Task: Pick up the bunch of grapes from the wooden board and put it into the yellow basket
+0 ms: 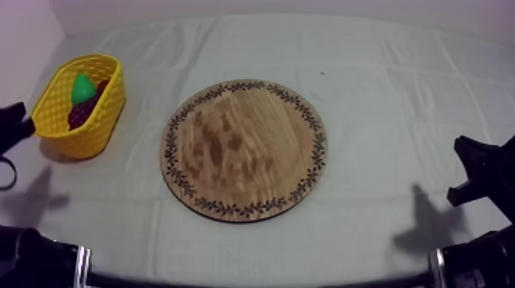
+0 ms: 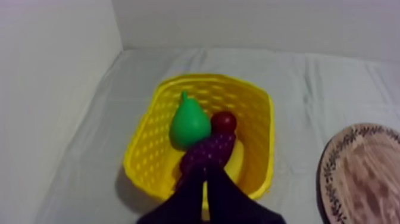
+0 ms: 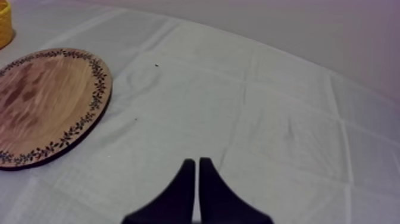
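Observation:
The bunch of grapes (image 2: 208, 153), dark purple, lies inside the yellow basket (image 2: 146, 134) beside a green pear (image 2: 190, 124), a small red fruit (image 2: 224, 121) and a banana (image 2: 237, 161). In the top view the basket (image 1: 107, 115) stands at the table's left with the pear (image 1: 83, 88) and grapes (image 1: 80, 113) in it. The round wooden board (image 1: 244, 149) in the middle is bare. My left gripper (image 2: 205, 174) is shut on nothing, its tips just in front of the basket's near wall. My right gripper (image 3: 197, 162) is shut over bare cloth, to the right of the board (image 3: 41, 101).
Raised above the table's left edge sits my left gripper (image 1: 15, 126), close to the basket. My right gripper (image 1: 475, 172) sits raised at the right edge. A pale wall rises behind and to the left of the basket.

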